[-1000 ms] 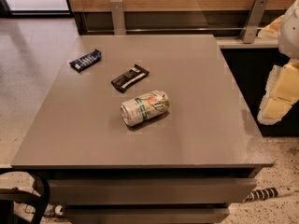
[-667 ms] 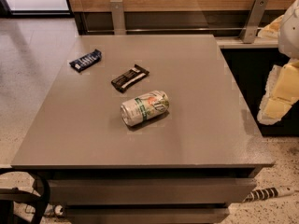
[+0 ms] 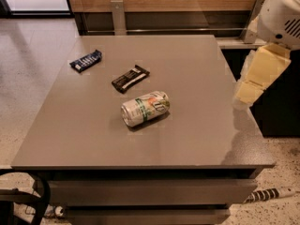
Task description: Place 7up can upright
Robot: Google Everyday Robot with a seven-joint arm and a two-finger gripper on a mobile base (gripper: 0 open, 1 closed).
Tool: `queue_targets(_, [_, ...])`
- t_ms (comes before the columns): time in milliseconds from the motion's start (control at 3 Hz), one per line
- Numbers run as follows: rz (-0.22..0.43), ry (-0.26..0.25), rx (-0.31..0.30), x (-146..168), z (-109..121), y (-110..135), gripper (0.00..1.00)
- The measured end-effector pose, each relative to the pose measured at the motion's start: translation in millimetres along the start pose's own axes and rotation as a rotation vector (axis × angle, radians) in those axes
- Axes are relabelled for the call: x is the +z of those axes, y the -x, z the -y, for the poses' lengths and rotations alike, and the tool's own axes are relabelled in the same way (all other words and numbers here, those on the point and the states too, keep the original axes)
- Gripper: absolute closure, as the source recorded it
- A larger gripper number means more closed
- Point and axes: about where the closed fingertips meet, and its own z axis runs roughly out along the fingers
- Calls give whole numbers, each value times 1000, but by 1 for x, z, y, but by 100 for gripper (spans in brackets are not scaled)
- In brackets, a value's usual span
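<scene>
The 7up can (image 3: 145,108) lies on its side near the middle of the grey table (image 3: 197,135). It is silvery-white with a green logo, and its top end points toward the front left. Only white and cream parts of my arm (image 3: 260,73) show, at the right edge above the table's right side and well to the right of the can. The cream parts are my gripper, and nothing touches the can.
A dark snack-bar wrapper (image 3: 131,78) lies just behind the can, and a blue wrapper (image 3: 86,61) lies at the back left. A wooden wall with metal posts (image 3: 118,17) runs behind the table. Speckled floor lies to the left, and a dark cabinet (image 3: 281,111) stands to the right.
The arm's white and cream parts have shifted a little left and up, further over the table's right edge. The can and wrappers have not moved.
</scene>
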Motion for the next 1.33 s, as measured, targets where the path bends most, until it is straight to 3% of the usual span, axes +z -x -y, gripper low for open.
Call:
queue_targets(333, [42,41,160,9,1,15,0])
queue_targets(667, [39,100,393,32,-1,21,0])
queue_targets(1333, [-28,75,728,50,0,18,0])
